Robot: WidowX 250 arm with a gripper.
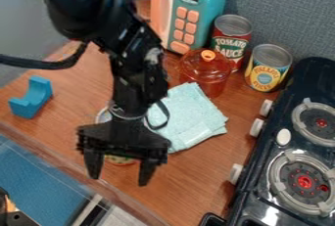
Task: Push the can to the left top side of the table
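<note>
If we push high or off-centre, the mostly hidden, labelled metal can [120,161], at twelve o'clock behind our black two-finger pincer [119,178], could tip or swivel; toward ten o'clock it might hit the curved blue block [31,98]. The pincer gapes wide, gripping nothing; whether it touches the can, we cannot tell.

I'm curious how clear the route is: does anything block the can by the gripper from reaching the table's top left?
Nothing visible blocks it. The blue block sits left of the direct way, and the gripper hides part of the can.
</note>
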